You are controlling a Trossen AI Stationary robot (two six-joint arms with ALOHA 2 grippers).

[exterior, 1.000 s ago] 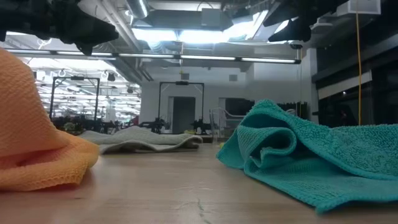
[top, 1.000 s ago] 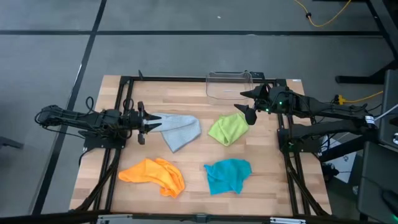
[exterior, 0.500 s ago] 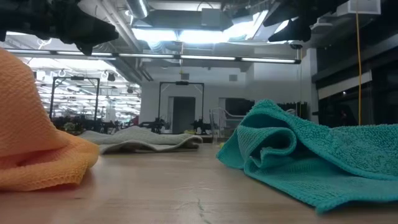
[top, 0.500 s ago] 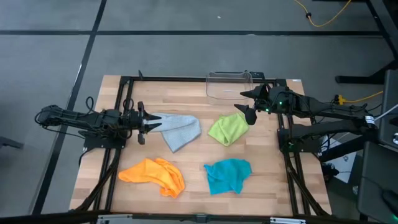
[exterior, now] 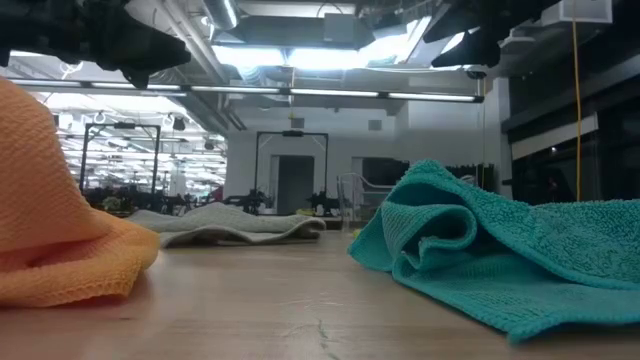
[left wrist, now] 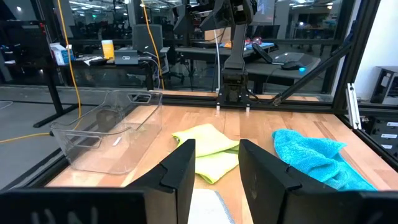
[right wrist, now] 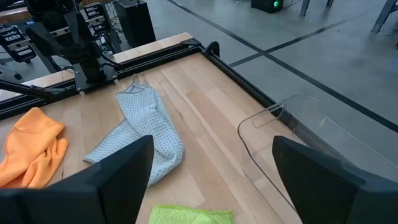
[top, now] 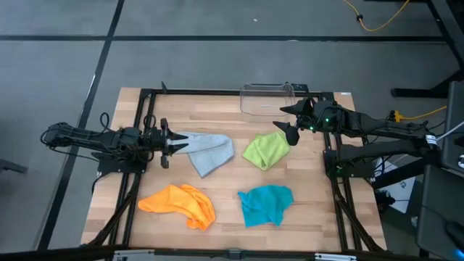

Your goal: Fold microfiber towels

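Note:
Four microfiber towels lie crumpled on the wooden table [top: 217, 109]: a grey-blue one [top: 210, 152] at left centre, a lime green one [top: 266, 151] at right centre, an orange one [top: 181, 203] at near left and a teal one [top: 264, 203] at near right. My left gripper [top: 172, 143] stands level and partly open, above the grey-blue towel's left corner [left wrist: 208, 210], which shows below the gap between its fingers. My right gripper [top: 287, 122] hangs wide open above the table, between the lime towel [right wrist: 189, 216] and the clear bin. The low view shows the grey-blue towel [exterior: 220, 222] lying flat.
A clear plastic bin [top: 268, 100] stands at the table's far edge, right of centre, close to my right gripper. A black frame [top: 148, 94] runs around the tabletop. Bare wood lies between the towels and along the far left.

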